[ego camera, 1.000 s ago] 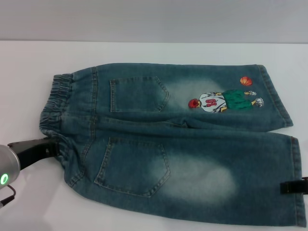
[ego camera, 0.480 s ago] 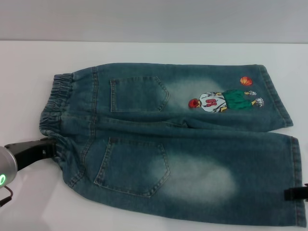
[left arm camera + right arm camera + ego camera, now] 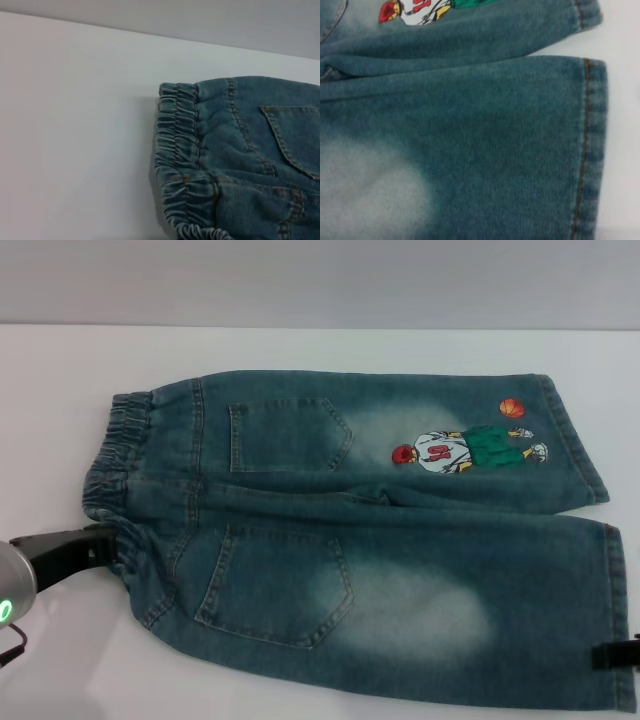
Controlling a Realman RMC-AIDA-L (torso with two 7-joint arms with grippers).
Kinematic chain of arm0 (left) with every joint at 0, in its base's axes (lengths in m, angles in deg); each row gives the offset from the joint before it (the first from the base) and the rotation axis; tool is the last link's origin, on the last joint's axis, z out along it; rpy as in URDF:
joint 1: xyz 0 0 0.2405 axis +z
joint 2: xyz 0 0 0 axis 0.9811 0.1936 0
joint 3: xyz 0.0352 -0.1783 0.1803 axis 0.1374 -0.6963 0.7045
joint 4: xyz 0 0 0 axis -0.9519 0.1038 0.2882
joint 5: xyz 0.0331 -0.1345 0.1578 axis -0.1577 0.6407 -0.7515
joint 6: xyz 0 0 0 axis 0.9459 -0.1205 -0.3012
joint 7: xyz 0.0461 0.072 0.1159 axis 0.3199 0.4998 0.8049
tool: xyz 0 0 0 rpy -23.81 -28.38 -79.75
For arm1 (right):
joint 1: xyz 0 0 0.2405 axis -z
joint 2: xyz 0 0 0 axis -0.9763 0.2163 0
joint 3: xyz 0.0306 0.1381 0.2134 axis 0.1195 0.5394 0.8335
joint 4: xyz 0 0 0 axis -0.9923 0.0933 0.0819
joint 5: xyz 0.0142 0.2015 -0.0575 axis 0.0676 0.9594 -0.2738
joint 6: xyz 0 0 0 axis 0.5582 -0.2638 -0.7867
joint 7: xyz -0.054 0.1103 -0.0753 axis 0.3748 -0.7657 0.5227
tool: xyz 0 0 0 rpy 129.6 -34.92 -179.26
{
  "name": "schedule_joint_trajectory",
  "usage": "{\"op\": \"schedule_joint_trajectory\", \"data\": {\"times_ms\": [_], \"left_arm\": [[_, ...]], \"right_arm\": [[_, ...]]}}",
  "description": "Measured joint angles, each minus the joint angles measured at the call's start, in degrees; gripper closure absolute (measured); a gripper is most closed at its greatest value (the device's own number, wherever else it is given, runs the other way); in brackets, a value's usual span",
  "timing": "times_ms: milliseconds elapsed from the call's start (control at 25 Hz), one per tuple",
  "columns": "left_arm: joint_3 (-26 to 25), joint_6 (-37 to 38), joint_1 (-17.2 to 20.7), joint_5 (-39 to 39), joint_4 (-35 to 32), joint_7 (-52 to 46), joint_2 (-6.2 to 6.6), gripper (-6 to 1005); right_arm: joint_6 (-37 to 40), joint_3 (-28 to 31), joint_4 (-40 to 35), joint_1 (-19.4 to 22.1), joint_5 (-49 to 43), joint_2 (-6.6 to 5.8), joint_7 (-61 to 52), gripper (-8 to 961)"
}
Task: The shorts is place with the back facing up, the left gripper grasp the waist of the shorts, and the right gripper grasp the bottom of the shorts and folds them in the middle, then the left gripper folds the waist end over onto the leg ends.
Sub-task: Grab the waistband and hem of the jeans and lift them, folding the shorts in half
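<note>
You have a white table (image 3: pixel 330 350) carrying the whole scene, and nearly all of it is taken up by the denim shorts (image 3: pixel 380 560). They lie flat with the back up, both back pockets showing. Their long axis runs across the table from side to side: the elastic waistband (image 3: pixel 112 455) points to the robot's left, the leg hems (image 3: pixel 590 540) to its right. The far leg bears a cartoon print of a basketball player (image 3: pixel 465 448) with a small orange ball beside it. The near leg has a pale faded patch in the middle.

The left gripper (image 3: pixel 85 545) sits at the near end of the waistband, its dark tip touching the gathered cloth where the waist meets the side seam. You cannot tell from the head view whether it is clenched on the fabric or released, and the left wrist view shows only the waistband (image 3: pixel 180 150), part of the seat with a back pocket, and bare table (image 3: pixel 75 125).

The right gripper (image 3: pixel 616 652) shows as a dark bar at the near leg's hem, cut off by the picture's edge; its state cannot be told either. The right wrist view shows the hem stitching (image 3: pixel 585 150), denim and part of the cartoon print.

Nothing else lies on the table near the shorts.
</note>
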Motion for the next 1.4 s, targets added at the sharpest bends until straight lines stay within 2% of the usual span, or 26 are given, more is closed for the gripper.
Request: {"op": "schedule_joint_trajectory", "data": {"times_ms": [1400], "left_arm": [[0.47,-0.08,-0.94,0.18,-0.53,0.00,-0.43,945]], "right_arm": [[3.09,-2.36,2.10,0.62,0.27,0.00,0.44,446]]}}
